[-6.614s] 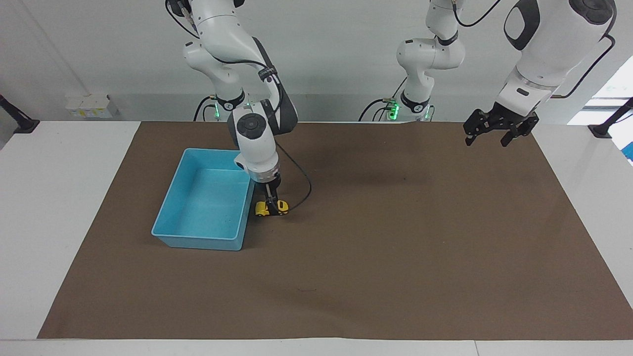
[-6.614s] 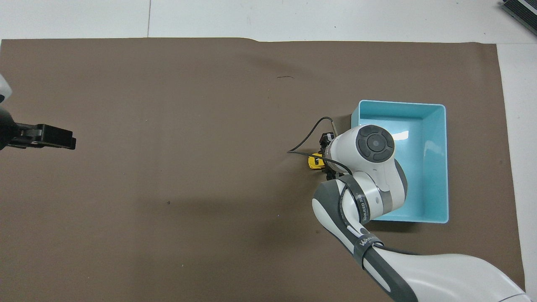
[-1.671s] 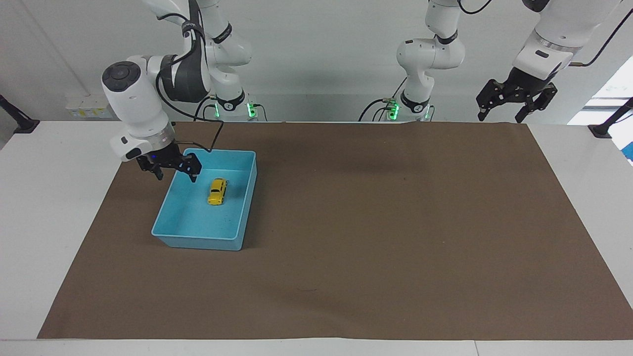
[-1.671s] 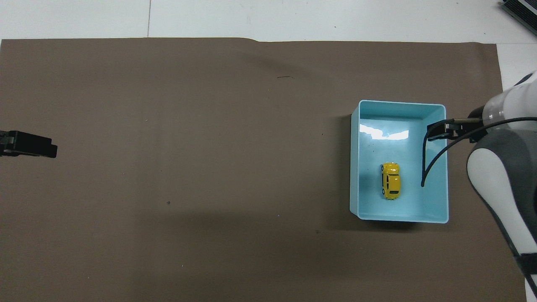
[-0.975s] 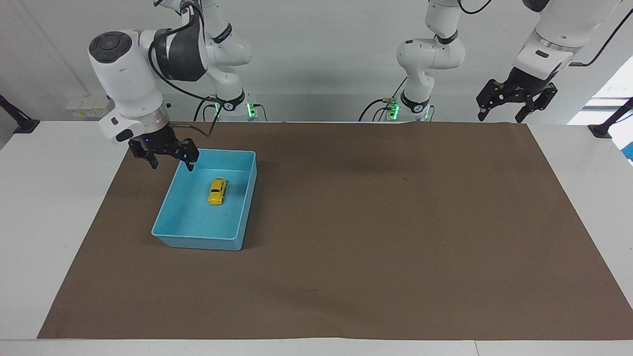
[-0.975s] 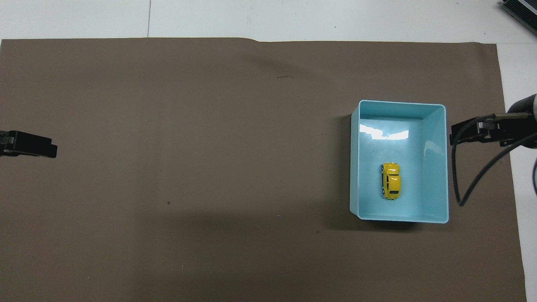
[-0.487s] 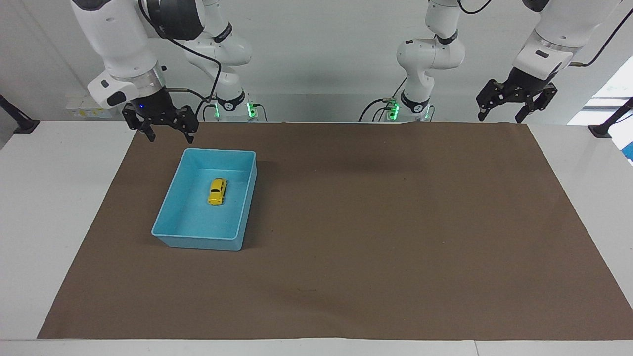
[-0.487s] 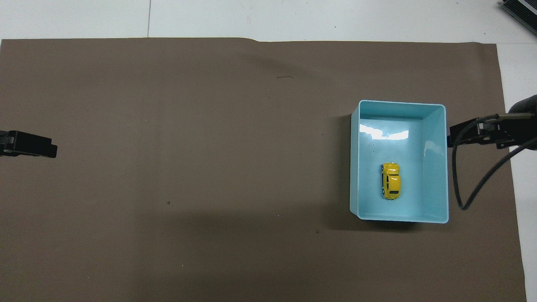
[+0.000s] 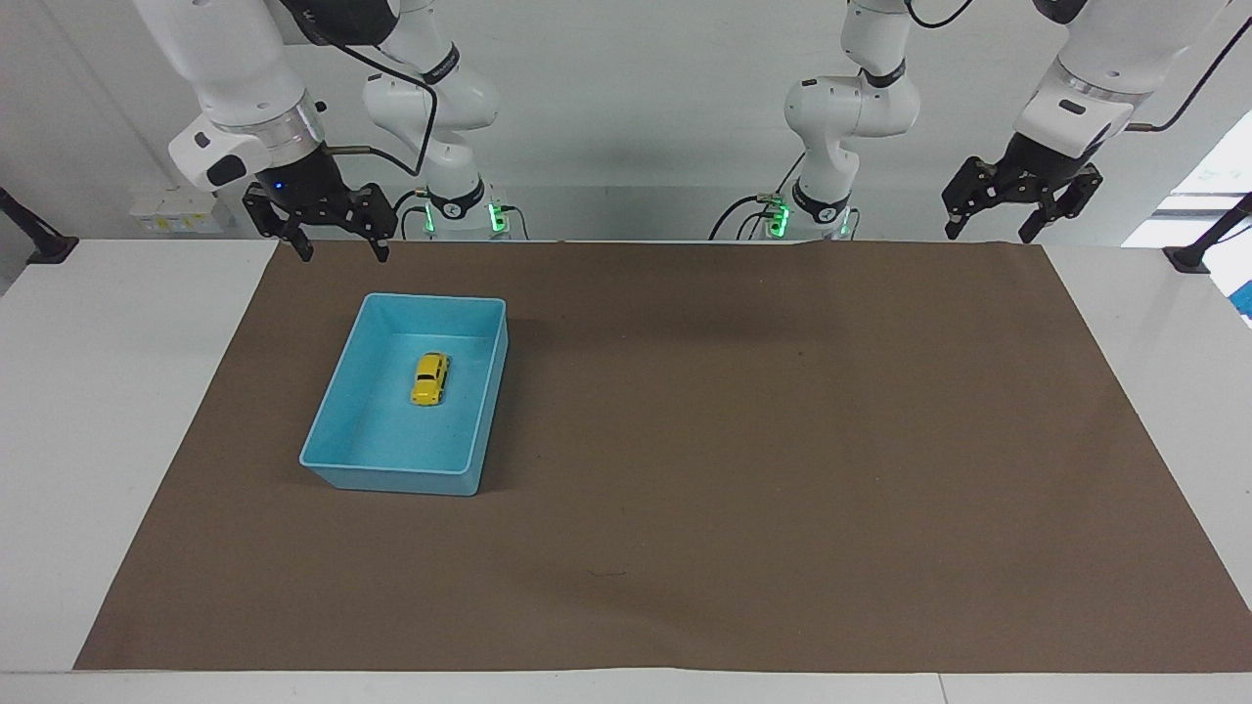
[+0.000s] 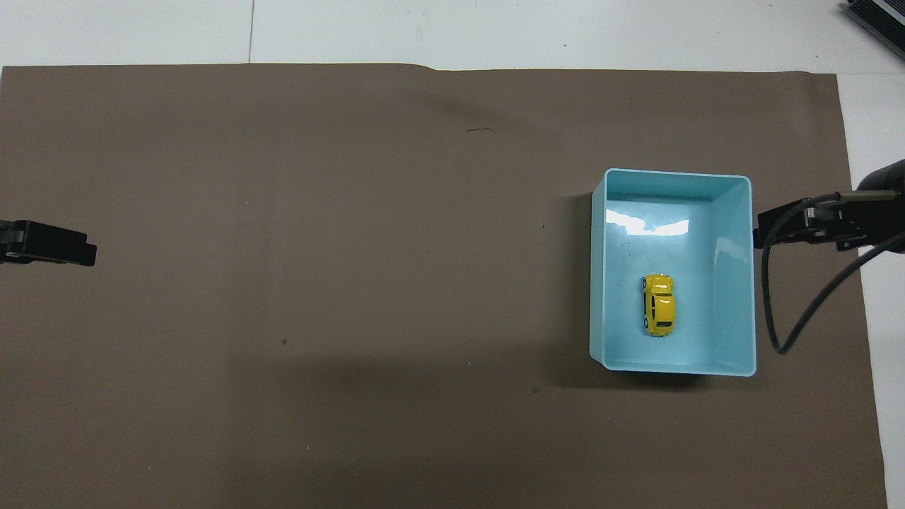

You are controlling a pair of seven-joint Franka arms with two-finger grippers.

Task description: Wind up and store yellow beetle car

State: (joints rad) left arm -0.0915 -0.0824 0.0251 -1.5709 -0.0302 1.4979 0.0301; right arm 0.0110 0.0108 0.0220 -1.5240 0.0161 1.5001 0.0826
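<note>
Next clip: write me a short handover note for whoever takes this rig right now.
Right gripper: jaws open, empty, raised over the mat's edge nearest the robots, by the blue bin.
Left gripper: jaws open, empty, waiting raised at its own end of the table.
Yellow beetle car: on its wheels inside the bin.
Done: car stored.
Left: nothing visible; winding can't be judged from here.

blue bin (image 9: 337,445) rests on brown mat (image 9: 782,440).

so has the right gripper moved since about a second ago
Yes. The right gripper has risen and pulled back toward the robots, off the blue bin corner.
</note>
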